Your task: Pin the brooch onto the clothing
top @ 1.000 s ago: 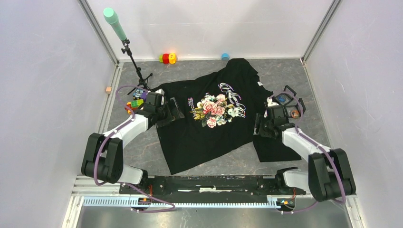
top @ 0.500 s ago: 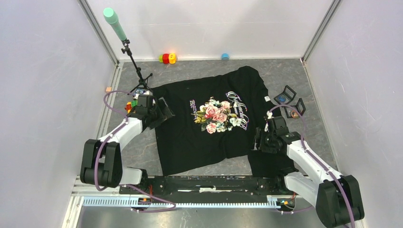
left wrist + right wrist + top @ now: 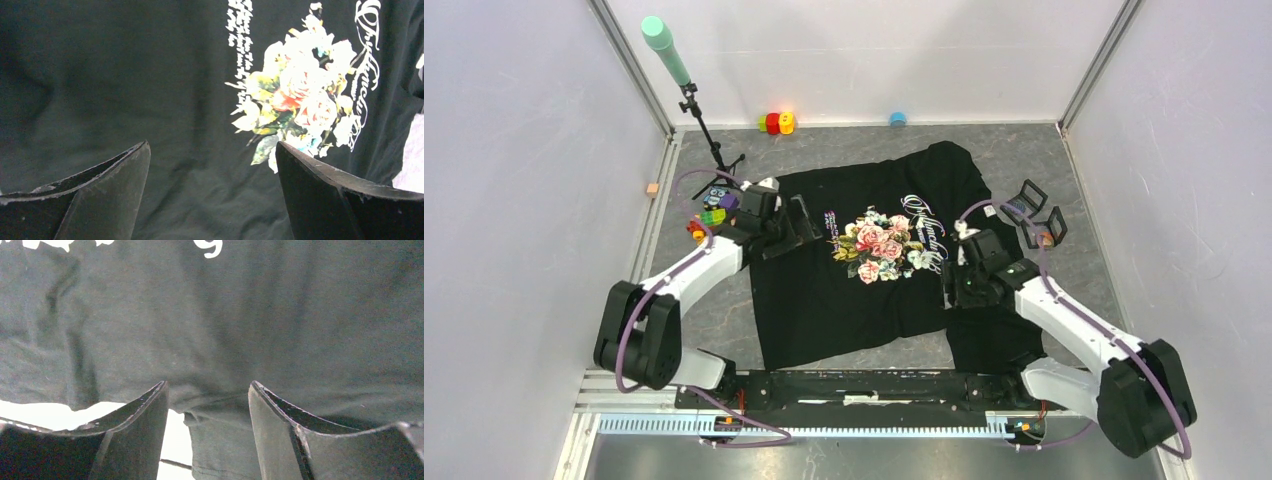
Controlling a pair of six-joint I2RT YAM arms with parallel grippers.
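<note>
Both arms have swung inward over the black T-shirt [image 3: 864,300], which lies spread on the grey desk [image 3: 724,320], print up. Left tool [image 3: 212,145] hangs wide open above plain cloth just beside the rose print [image 3: 300,95]. Right tool [image 3: 207,385] stands partly open, the narrower of the two, low at the shirt's right edge, with a fold of cloth between its fingers but not pinched.

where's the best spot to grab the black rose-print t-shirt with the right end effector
Pinch the raised fold near the edge of the black rose-print T-shirt, bunched between the open jaws of the right end effector. Come down from above: elsewhere the fabric lies flat, offering nothing to pinch.
</note>
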